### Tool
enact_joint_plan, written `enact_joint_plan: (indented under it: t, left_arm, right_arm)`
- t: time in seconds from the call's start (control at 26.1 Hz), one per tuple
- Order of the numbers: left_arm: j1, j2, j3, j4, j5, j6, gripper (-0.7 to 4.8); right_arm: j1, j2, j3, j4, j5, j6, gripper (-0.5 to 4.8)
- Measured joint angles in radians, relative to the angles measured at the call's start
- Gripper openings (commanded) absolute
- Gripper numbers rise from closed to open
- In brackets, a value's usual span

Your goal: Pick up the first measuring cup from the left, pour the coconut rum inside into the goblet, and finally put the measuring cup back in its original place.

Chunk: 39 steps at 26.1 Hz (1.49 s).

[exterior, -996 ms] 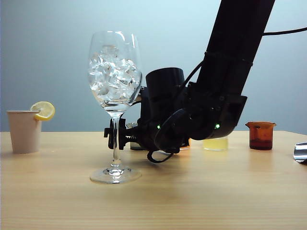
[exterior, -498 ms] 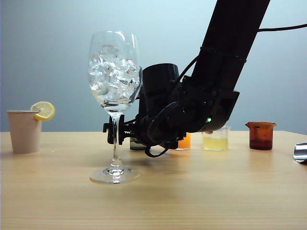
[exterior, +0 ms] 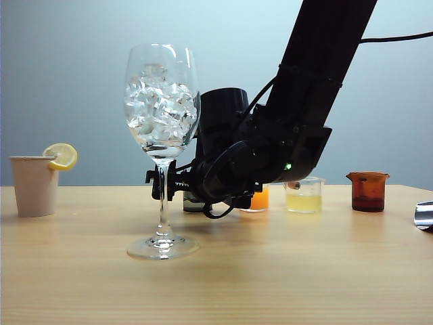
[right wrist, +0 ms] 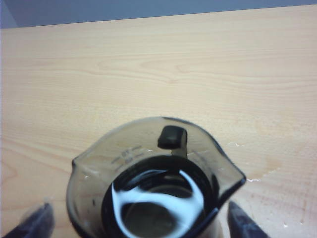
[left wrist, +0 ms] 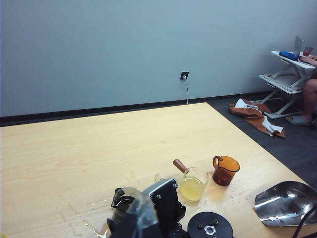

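1. Pale wood grain of the desk point(exterior: 284, 284) fills the foreground of the exterior view, bare up to the goblet.
2. Nearest stands the goblet point(exterior: 162, 145), upright on its round foot, its bowl packed with ice cubes point(exterior: 160, 108); liquid inside it cannot be made out.
3. Just behind the stem sits the right claw point(exterior: 157, 185), low over the desk at the end of the black right arm point(exterior: 318, 88). Its fingers are partly masked by the stem.
4. In the right wrist view the two dark fingertips point(right wrist: 34, 223) stand wide apart on either side of the first measuring cup point(right wrist: 153, 183), not pressing it; the tips are blurred and cut off by the picture edge.
5. That smoky grey cup rests on the desk, seen from above, spout outward; in the exterior view only a dark sliver point(exterior: 191, 202) shows under the arm. Whether coconut rum remains in it is hard to tell through the glare.
6. Farther back along the same row are an orange-liquid cup point(exterior: 258, 199), mostly hidden by the arm, a clear cup of pale yellow liquid point(exterior: 304, 195) and an amber-brown cup point(exterior: 367, 191).
7. At the left edge stands a beige paper cup point(exterior: 34, 185) with a lemon slice point(exterior: 61, 156) on its rim.
8. A shiny metal scoop point(exterior: 425, 214) is cut off at the right edge.
9. The left claw is outside the exterior view, shut on nothing.
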Motion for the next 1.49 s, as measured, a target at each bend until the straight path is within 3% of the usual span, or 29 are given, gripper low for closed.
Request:
enact_joint_plan:
  t: [1.49]
  left_arm:
    - [0.000,0.000,0.000,0.000,0.000,0.000,-0.06]
  right_arm:
    - [-0.011,0.039,0.050,-0.026,0.024,0.018,4.48]
